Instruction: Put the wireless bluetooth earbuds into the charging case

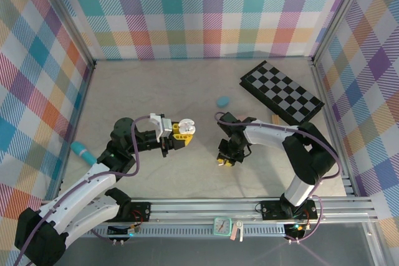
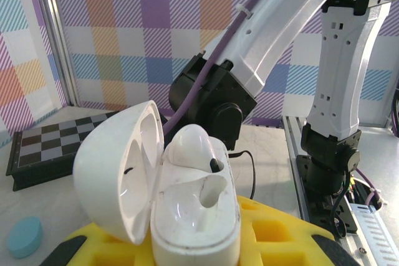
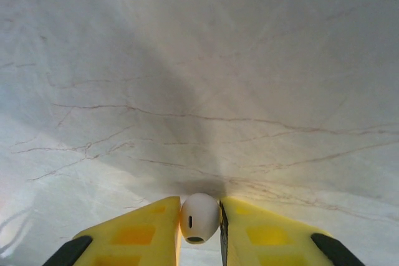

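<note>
My left gripper (image 1: 179, 131) is shut on a white charging case (image 1: 187, 127), held up above the table with its lid open. In the left wrist view the case (image 2: 193, 216) stands between the yellow fingers (image 2: 280, 235). Its lid (image 2: 115, 166) is swung left, and one white earbud (image 2: 190, 144) sits in the far socket while the near socket is empty. My right gripper (image 1: 225, 161) points down at the table, to the right of the case. In its wrist view the yellow pads (image 3: 143, 235) pinch a second white earbud (image 3: 199, 217) just above the marble surface.
A black-and-white chessboard (image 1: 282, 91) lies at the back right. A teal oval case (image 1: 222, 100) rests behind my right arm (image 1: 274, 134). Another teal object (image 1: 82, 151) lies by the left wall. A metal rail (image 1: 249, 207) runs along the near edge.
</note>
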You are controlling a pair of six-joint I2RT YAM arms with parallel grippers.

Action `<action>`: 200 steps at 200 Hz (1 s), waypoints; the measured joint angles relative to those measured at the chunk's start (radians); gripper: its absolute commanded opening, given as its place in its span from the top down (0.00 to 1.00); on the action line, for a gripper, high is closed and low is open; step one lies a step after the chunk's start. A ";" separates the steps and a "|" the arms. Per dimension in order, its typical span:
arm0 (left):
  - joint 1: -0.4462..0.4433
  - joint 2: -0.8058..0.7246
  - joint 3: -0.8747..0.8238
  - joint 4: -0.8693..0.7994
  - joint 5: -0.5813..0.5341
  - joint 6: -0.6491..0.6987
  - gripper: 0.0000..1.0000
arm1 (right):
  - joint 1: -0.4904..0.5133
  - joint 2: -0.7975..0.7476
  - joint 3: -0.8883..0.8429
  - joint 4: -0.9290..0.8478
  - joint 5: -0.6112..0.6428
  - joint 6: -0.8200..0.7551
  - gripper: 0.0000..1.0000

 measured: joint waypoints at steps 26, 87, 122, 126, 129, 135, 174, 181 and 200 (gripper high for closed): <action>0.000 0.024 -0.001 0.024 -0.003 -0.005 0.93 | 0.000 -0.067 0.000 -0.005 0.096 -0.079 0.76; 0.000 0.115 -0.001 0.082 -0.013 -0.019 0.93 | 0.000 -0.203 -0.006 0.043 0.291 -0.334 0.77; 0.000 0.178 -0.001 0.080 -0.035 -0.020 0.93 | 0.007 -0.305 -0.043 0.099 0.374 -0.492 0.77; 0.000 0.186 -0.001 0.079 -0.036 -0.020 0.93 | 0.007 -0.315 -0.047 0.106 0.380 -0.508 0.77; 0.000 0.191 -0.001 0.078 -0.039 -0.021 0.93 | 0.007 -0.326 -0.051 0.112 0.385 -0.521 0.77; 0.000 0.201 -0.001 0.077 -0.042 -0.023 0.93 | 0.009 -0.342 -0.056 0.122 0.392 -0.544 0.77; 0.000 0.272 -0.001 0.075 -0.057 -0.040 0.94 | 0.030 -0.422 -0.069 0.180 0.417 -0.685 0.77; 0.000 0.285 -0.001 0.074 -0.057 -0.042 0.93 | 0.035 -0.435 -0.069 0.189 0.417 -0.708 0.77; -0.009 0.321 -0.001 0.074 -0.057 -0.042 0.93 | 0.047 -0.468 -0.068 0.209 0.415 -0.761 0.77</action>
